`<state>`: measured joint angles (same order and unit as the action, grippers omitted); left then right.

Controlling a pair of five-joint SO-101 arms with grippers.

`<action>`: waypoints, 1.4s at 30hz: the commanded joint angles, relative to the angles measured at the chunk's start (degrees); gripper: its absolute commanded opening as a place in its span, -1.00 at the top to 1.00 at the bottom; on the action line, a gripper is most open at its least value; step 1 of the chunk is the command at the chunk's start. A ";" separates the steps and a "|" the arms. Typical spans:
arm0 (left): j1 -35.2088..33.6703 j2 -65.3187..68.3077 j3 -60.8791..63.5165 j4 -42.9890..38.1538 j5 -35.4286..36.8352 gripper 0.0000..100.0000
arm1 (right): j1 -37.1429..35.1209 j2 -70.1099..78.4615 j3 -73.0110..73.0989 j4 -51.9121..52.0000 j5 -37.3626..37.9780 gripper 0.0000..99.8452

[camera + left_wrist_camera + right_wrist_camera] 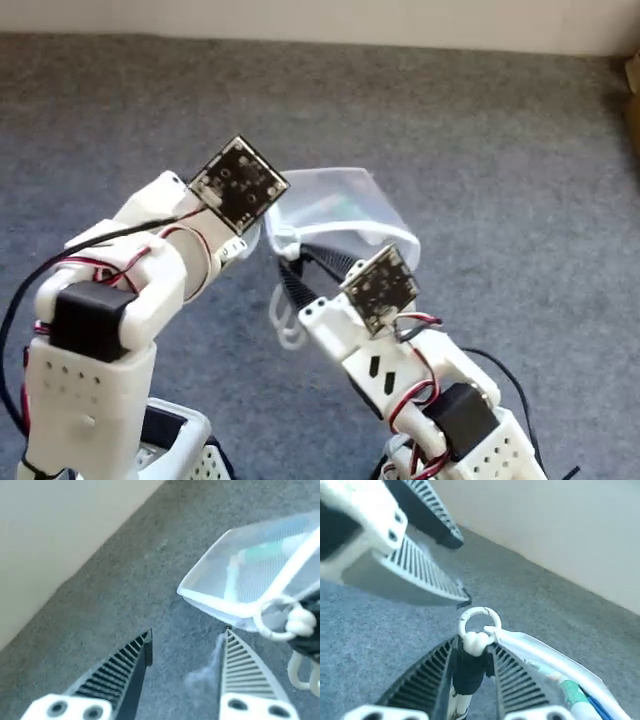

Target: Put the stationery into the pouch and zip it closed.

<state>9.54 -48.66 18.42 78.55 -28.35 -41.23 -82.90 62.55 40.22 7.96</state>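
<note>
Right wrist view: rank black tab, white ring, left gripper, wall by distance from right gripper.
1. black tab: clamped between the right gripper's jaws.
2. white ring: just past the tips.
3. left gripper: beyond the ring, open.
4. wall: farthest back.

Place: an indoor room, home or office not discernible.
Surface: grey short-pile carpet point(480, 130) spreads across the whole work area.
Backdrop: plain pale wall point(300, 15) meets the carpet at the far edge.
</note>
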 commanded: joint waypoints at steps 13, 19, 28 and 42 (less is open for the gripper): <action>6.02 -1.01 9.45 -4.13 -1.85 0.57 | 10.68 -1.71 -8.31 0.13 0.44 0.99; 6.46 -1.01 14.29 -13.27 -1.85 0.57 | 10.59 -1.54 -8.48 1.54 0.62 0.99; 10.86 -1.01 14.46 -16.09 1.23 0.49 | 7.60 -1.54 -8.75 4.53 4.40 0.99; 14.99 -1.01 17.54 -20.31 0.00 0.45 | 3.65 -1.54 -11.03 10.15 7.03 0.99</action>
<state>21.32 -48.66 34.33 61.23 -25.89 -35.87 -83.60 57.10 48.75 14.20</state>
